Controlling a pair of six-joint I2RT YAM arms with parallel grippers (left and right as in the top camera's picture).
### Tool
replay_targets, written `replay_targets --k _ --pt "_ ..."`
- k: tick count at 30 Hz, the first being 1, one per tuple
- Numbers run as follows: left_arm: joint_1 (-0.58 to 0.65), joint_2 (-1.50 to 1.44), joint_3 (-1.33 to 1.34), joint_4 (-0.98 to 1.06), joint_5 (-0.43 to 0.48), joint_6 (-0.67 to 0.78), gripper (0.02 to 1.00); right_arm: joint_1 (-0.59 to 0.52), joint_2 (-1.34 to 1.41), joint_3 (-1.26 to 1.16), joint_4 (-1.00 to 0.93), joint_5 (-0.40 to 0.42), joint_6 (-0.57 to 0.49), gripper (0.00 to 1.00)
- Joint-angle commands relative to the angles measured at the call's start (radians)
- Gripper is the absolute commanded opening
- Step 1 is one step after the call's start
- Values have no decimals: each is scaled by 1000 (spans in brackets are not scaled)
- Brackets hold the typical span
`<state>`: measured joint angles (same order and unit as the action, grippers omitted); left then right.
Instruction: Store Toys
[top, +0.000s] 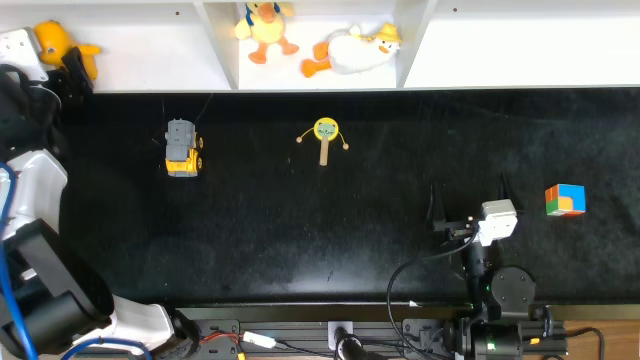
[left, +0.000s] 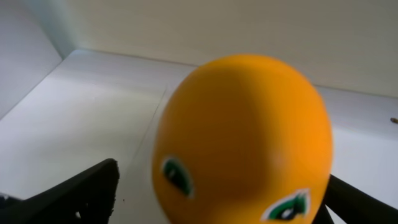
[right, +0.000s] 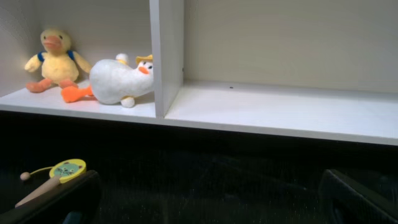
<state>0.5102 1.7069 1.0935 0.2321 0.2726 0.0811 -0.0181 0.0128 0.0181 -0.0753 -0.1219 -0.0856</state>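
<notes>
In the shelf's (top: 150, 60) left bay, the left end effector (left: 224, 180) flanks the orange toy (left: 242, 137); its jaws are open. Two plush ducks (top: 350, 50) sit stored mid-shelf. Truck (top: 182, 150), rattle (top: 325, 135) and cube (top: 564, 200) wait on the tabletop (top: 300, 240), and the right end effector (right: 210, 180) gapes empty.

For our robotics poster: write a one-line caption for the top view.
Left gripper at an orange toy in the shelf's left bay; yellow duck and white duck stored; truck, rattle and cube waiting.
</notes>
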Motion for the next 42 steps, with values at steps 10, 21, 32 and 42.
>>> replay_targets --k 10,21,32,42 --pt "0 -113 26 -118 -43 27 998 -2 -9 -13 5 11 4 996" --pt "0 -342 26 -423 -55 50 996 -2 -9 -13 5 11 4 996" --pt "-76 -394 25 -723 29 57 996 -2 -9 -13 5 11 4 993" --pt "-260 -394 -24 -817 -137 -29 998 -2 -9 -13 5 11 4 996"
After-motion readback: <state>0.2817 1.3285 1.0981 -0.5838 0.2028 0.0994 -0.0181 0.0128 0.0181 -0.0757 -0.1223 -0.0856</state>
